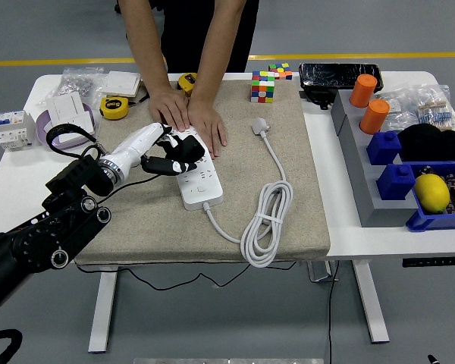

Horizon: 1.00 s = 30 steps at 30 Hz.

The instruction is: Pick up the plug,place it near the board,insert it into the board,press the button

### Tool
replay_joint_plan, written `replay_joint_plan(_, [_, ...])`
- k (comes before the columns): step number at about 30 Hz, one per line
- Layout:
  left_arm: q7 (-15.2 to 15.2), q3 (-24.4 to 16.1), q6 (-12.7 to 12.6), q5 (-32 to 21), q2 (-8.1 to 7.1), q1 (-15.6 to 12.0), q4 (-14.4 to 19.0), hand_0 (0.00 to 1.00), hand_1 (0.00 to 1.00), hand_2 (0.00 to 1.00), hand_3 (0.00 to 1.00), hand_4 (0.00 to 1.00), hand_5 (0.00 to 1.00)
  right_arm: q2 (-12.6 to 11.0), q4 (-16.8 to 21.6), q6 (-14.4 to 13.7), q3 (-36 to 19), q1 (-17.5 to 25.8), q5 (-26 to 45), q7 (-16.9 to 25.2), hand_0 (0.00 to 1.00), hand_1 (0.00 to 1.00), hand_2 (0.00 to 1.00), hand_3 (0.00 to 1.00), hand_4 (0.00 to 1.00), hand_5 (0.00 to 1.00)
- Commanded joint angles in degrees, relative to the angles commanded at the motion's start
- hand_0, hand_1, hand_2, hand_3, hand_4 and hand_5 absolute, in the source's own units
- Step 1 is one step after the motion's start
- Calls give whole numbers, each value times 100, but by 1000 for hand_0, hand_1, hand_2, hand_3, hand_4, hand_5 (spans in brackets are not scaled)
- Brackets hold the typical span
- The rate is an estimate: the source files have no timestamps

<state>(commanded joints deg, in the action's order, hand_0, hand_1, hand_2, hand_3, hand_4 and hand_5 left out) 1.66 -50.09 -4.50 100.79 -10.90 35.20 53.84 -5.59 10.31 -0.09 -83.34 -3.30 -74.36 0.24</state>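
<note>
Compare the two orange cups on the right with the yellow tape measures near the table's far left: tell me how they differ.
The orange cups stand upright in the grey organizer at right; the yellow tape measures lie flat by the mat's far edge. The cups are plain orange; the tape measures are yellow with black parts. The cups sit one behind the other; the tape measures lie apart, one partly behind the person's hands. Both come as pairs.

Left hand [176, 154] over the white power strip [195, 171], person's hands [188, 117] pressing its far end, plug [260, 126] lying apart on beige mat [296, 189]

A grey floor [45, 30] is stretching behind the white tabletop [364, 235], with a yellow line [53, 61] running across it.
</note>
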Motion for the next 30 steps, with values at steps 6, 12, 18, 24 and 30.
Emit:
replay_joint_plan(6, [-36, 171, -185, 181, -83, 177, -166, 687, 557, 429, 480, 499, 2, -9, 0, -2, 1, -31, 12, 2, 930, 848, 795, 800, 998, 998])
replay_joint_plan(12, [-118, 539, -528, 507, -212, 375, -354, 667, 554, 428, 480, 498, 2, -49, 0, -2, -18, -45, 2, -13, 930, 849, 797, 800, 998, 998])
replay_joint_plan(18, [-224, 792, -847, 864, -254, 466, -561, 659, 550, 432, 485, 502, 2, -69, 0, 0, -13, -60, -10, -19, 930, 849, 797, 799, 998, 998])
replay_joint_plan(24, [-307, 1130, -1017, 959, -286, 567, -710, 646, 548, 438, 490, 513, 2, -86, 0, 3, 31, -100, -3, -11, 929, 850, 797, 800, 998, 998])
replay_joint_plan(30, [-392, 1349, -1217, 1111, -296, 643, -889, 639, 545, 437, 492, 513, 2, -108, 0, 3, 41, -119, -11, -17, 929, 850, 797, 799, 998, 998])
